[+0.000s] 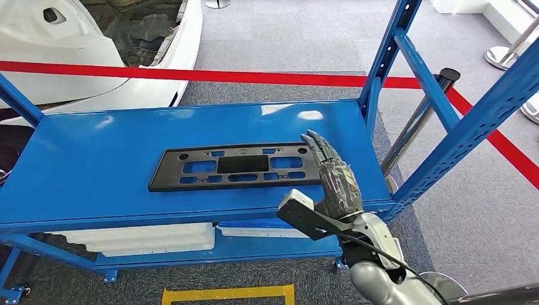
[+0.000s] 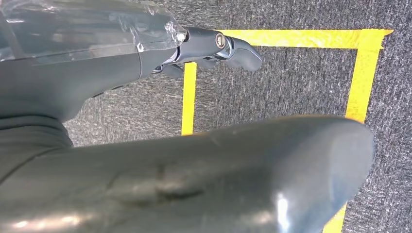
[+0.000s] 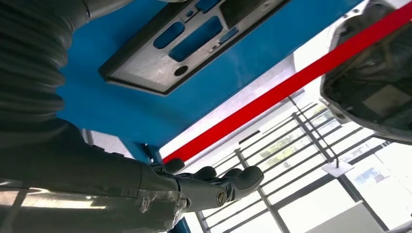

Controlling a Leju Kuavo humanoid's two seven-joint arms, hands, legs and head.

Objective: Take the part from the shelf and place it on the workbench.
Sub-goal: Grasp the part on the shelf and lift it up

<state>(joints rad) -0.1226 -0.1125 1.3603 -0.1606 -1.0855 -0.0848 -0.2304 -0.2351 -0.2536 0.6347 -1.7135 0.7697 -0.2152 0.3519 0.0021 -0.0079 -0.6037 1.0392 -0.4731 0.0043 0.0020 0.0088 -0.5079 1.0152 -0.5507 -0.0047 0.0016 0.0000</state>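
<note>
Right hand [image 1: 335, 178] fingers extended, empty, beside flat black slotted plastic part [image 1: 232, 166] on glossy blue shelf [image 1: 95, 165].

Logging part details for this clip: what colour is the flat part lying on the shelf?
Black; the part shows best in the head view, on the blue shelf.

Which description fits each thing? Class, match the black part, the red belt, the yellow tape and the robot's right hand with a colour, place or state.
Things:
1. black part
2. red belt
3. yellow tape
4. right hand

Descriptions:
A. marks a rectangle on the grey carpet
B. lies flat on the blue shelf
C. stretched behind the shelf
D. raised at the part's end, holding nothing

Pairs: 1-B, 2-C, 3-A, 4-D
</note>
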